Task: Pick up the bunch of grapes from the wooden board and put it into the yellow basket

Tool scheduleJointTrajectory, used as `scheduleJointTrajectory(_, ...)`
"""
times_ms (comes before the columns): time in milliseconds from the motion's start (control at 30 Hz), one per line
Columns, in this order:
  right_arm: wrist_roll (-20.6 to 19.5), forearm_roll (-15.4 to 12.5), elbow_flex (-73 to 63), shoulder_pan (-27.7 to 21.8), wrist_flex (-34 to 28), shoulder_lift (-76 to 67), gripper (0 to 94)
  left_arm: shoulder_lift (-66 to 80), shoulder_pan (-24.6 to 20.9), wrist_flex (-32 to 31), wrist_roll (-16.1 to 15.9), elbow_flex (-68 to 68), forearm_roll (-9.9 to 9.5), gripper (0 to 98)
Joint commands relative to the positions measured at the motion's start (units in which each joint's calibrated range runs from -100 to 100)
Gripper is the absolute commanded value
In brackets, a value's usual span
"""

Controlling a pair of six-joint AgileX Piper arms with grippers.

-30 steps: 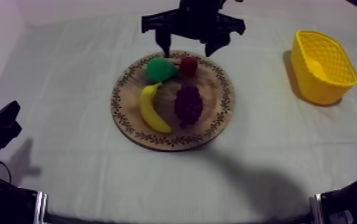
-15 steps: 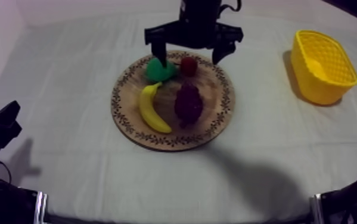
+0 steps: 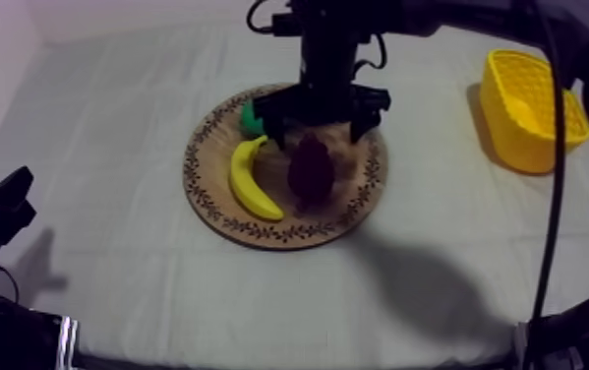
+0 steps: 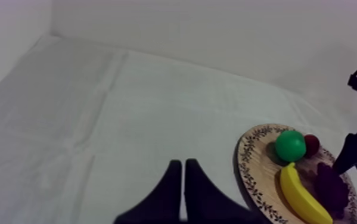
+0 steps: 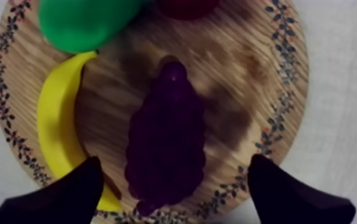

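The dark purple bunch of grapes lies on the round wooden board, right of the banana. My right gripper hangs over the board's far half, open, its fingers spread just beyond the bunch. In the right wrist view the grapes lie between the two open fingers of that gripper, which hold nothing. My left gripper rests at the table's near left; its fingers lie together as a wedge. The yellow basket stands at the far right.
A green pear sits at the board's far left, partly behind the right gripper. The left wrist view also has the pear, a small red fruit, the banana and the board.
My right gripper has come mostly down, over the fruit, and now covers the small red fruit in the top view. The left arm has not moved.
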State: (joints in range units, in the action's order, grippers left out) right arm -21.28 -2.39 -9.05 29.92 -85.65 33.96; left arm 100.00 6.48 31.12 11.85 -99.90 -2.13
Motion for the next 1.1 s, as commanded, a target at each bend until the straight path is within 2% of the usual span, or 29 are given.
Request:
scheduleJointTrajectory(0, 0.6, -0.9, 0.3, -0.2, 1.4, 1.2, 92.0, 0.0, 0.0, 0.0, 0.0, 0.0, 0.00, 0.1)
scheduleJointTrajectory(200, 1.3, -2.4, 1.1, -0.4, 5.9, 4.6, 88.8, 0.0, 0.0, 0.0, 0.0, 0.0, 0.00, 0.1)
scheduleJointTrajectory(433, 1.8, -3.6, 1.3, -0.4, 8.9, 7.8, 78.6, 0.0, 0.0, 0.0, 0.0, 0.0, 0.00, 0.1)
scheduleJointTrajectory(533, 1.9, -3.9, 0.9, -0.6, 9.2, 8.9, 68.9, 0.0, 0.0, 0.0, 0.0, 0.0, 0.00, 0.1)
scheduleJointTrajectory(700, 2.0, -4.3, 0.3, -1.0, 9.4, 9.6, 46.1, 0.0, 0.0, 0.0, 0.0, 0.0, 0.00, 0.1)
scheduleJointTrajectory(800, 2.1, -4.3, -0.1, -1.1, 9.2, 9.2, 37.0, 0.0, 0.0, 0.0, 0.0, 0.0, 0.00, 0.1)
scheduleJointTrajectory(1067, 2.6, -3.6, 0.8, -1.8, 7.8, 4.5, 34.1, 0.0, 0.0, 0.0, 0.0, 0.0, 0.00, 0.1)
